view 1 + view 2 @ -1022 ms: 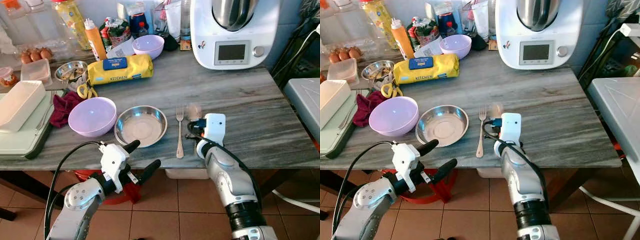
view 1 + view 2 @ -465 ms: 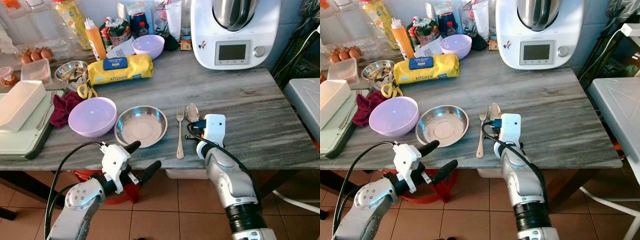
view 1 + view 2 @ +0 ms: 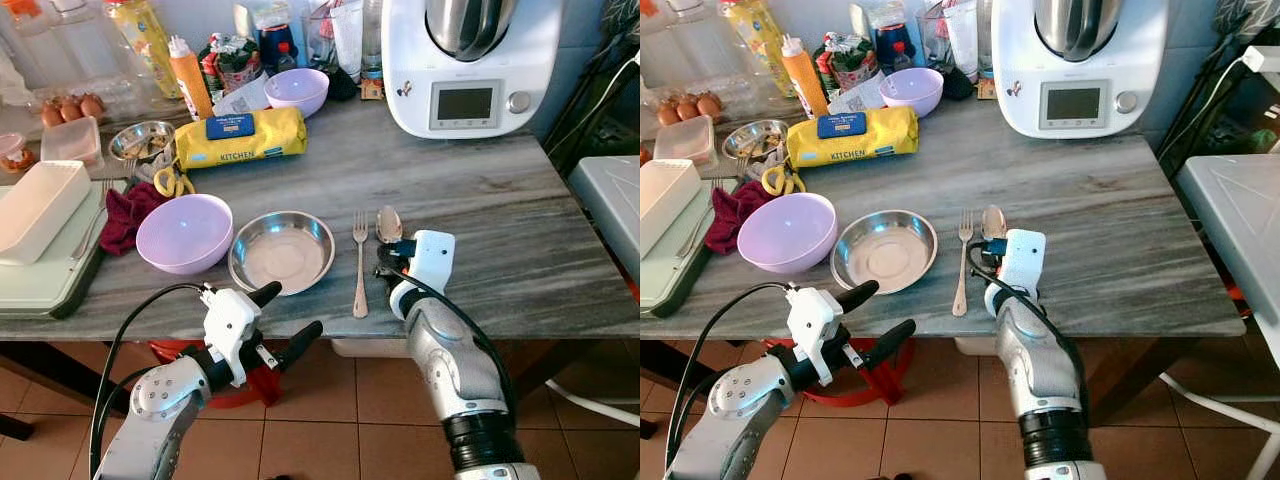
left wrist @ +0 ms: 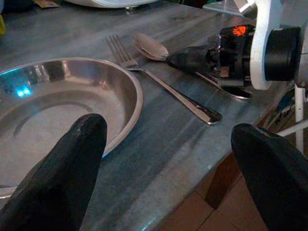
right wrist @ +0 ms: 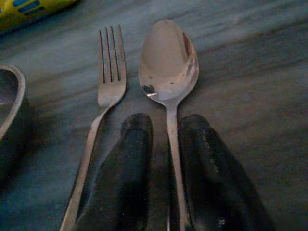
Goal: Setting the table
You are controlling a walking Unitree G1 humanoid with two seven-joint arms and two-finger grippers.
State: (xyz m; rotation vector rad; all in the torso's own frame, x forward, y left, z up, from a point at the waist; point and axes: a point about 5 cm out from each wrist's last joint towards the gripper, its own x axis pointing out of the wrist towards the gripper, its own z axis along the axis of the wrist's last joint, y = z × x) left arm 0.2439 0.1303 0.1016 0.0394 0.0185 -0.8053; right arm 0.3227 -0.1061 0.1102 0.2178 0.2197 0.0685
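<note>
A steel spoon (image 3: 388,224) lies on the grey table just right of a fork (image 3: 360,265), bowl pointing away from me. My right gripper (image 5: 161,122) rests low on the table near its front edge, slightly open around the spoon's handle, one finger on each side. Left of the fork sits a round steel plate (image 3: 282,250), then a lilac bowl (image 3: 184,232). My left gripper (image 3: 291,309) hangs open in front of the table edge, below the plate, with nothing between its fingers. The left wrist view shows the plate's rim (image 4: 130,86), the fork (image 4: 163,89) and the spoon (image 4: 150,46).
A white kitchen machine (image 3: 470,60) stands at the back right. A yellow pack (image 3: 240,138), a second lilac bowl (image 3: 296,90), bottles and a small steel dish (image 3: 142,140) crowd the back left. A white box (image 3: 40,205) and red cloth (image 3: 125,215) lie at the left.
The spoon came down and now lies flat beside the fork. My right gripper shifted slightly right with it. The left arm has not moved.
</note>
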